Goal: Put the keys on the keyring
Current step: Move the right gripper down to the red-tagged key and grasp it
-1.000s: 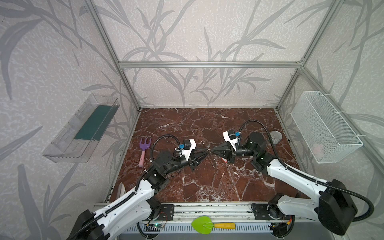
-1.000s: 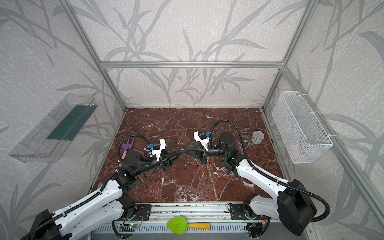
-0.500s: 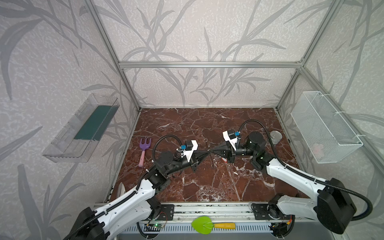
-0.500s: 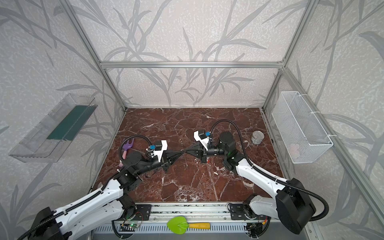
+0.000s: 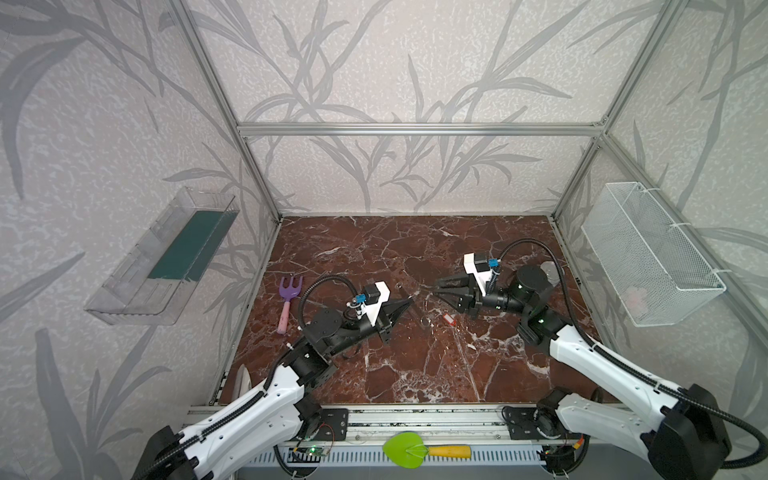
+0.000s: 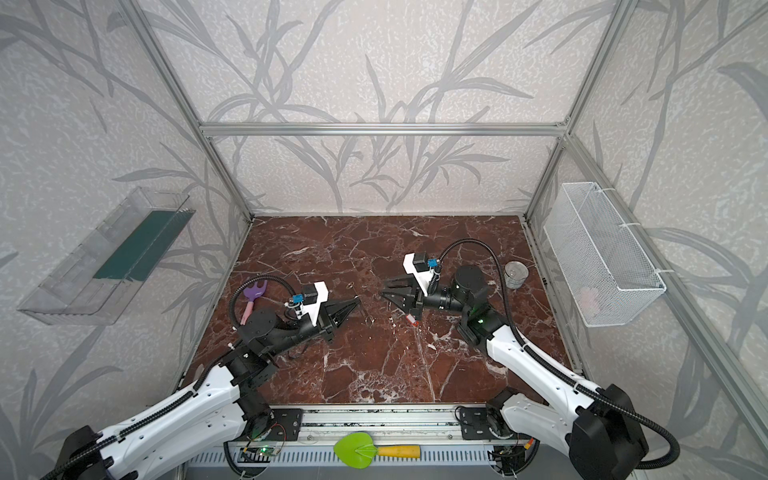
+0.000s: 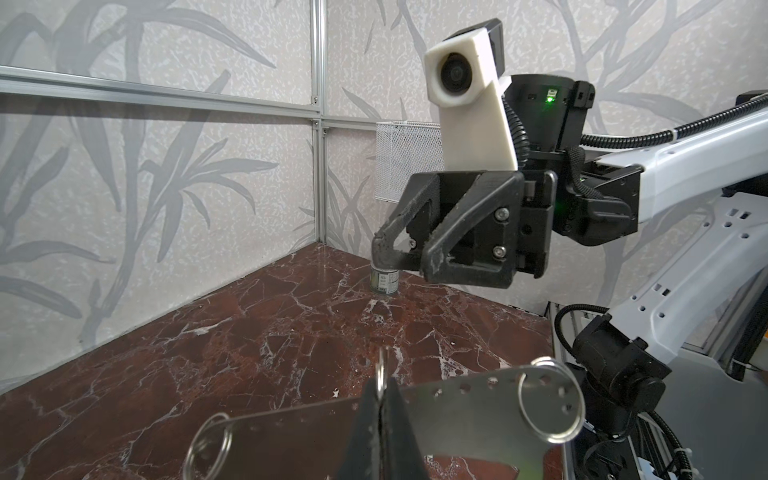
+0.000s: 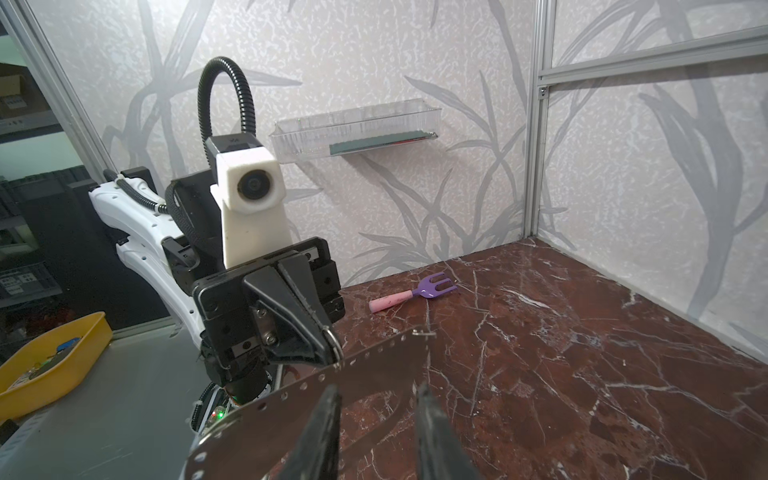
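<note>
Keyring [image 7: 457, 403]: held now by the left claw [image 7: 381, 411] alone, clamped shut on its holed edge, the right claw [image 5: 437, 288] having just parted and let go; keys [image 5: 449, 319] lie loose on the surface [image 5: 415, 374] below, not yet threaded.

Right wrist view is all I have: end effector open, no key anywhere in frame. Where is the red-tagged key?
Observer: The keys lie on the table, close by the right end effector, held by nothing.
Operator: Here the left end effector pinches a ring on the keyring. Any other rings?
Observer: The left wrist view shows a second ring threaded through holes near one end, with no key on it that I can see.
Operator: Anything behind me?
Observer: A tin can stands on the table behind that end effector.
</note>
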Robot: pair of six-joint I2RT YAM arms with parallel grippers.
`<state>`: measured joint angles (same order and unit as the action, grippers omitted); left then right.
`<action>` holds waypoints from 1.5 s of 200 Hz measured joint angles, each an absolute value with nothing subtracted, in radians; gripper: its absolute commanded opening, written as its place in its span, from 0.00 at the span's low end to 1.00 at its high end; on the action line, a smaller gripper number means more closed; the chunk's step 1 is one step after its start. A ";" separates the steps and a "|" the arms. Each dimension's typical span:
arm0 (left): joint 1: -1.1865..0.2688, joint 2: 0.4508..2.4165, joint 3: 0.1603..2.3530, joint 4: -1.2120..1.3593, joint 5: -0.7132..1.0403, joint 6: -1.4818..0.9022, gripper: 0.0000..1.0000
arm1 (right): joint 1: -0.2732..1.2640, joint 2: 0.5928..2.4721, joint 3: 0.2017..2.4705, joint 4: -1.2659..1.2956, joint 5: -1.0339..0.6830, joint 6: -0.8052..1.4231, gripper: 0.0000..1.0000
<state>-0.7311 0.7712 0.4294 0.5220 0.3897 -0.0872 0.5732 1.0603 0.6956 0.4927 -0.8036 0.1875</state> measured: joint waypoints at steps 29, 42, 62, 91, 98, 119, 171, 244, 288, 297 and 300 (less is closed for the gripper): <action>-0.758 0.770 0.429 0.500 0.344 -0.056 0.00 | 0.574 1.024 0.696 0.400 -0.737 0.165 0.33; -0.780 0.770 0.429 0.485 0.312 -0.036 0.00 | 0.574 1.018 0.700 0.329 -0.685 0.157 0.33; -0.813 0.774 0.429 0.476 0.263 -0.010 0.00 | 0.574 1.016 0.700 0.217 -0.579 0.153 0.33; -0.844 0.789 0.427 0.477 0.210 0.009 0.00 | 0.574 1.017 0.683 0.109 -0.442 0.160 0.33; -0.850 0.792 0.423 0.479 0.198 0.009 0.00 | 0.574 1.017 0.668 0.096 -0.414 0.162 0.33; -0.868 0.793 0.398 0.488 0.154 0.008 0.00 | 0.574 1.042 0.615 0.059 -0.334 0.170 0.33; -0.895 0.790 0.357 0.492 0.071 0.006 0.00 | 0.590 1.266 0.588 0.028 -0.210 0.187 0.29; -0.912 0.780 0.357 0.487 0.016 0.006 0.00 | 0.618 1.551 0.707 0.041 -0.132 0.186 0.26; -0.916 0.780 0.357 0.480 0.008 0.008 0.00 | 0.622 1.614 0.743 0.057 -0.102 0.178 0.24; -0.916 0.780 0.357 0.478 0.006 0.008 0.00 | 0.622 1.623 0.744 0.057 -0.096 0.173 0.23; -0.916 0.780 0.357 0.478 0.006 0.008 0.00 | 0.623 1.626 0.745 0.057 -0.094 0.171 0.23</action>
<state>-0.9165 0.7803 0.3573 0.4778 0.0059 0.0082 0.6228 1.6257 0.7452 0.0570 -0.0940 0.1707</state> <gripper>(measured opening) 0.048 0.237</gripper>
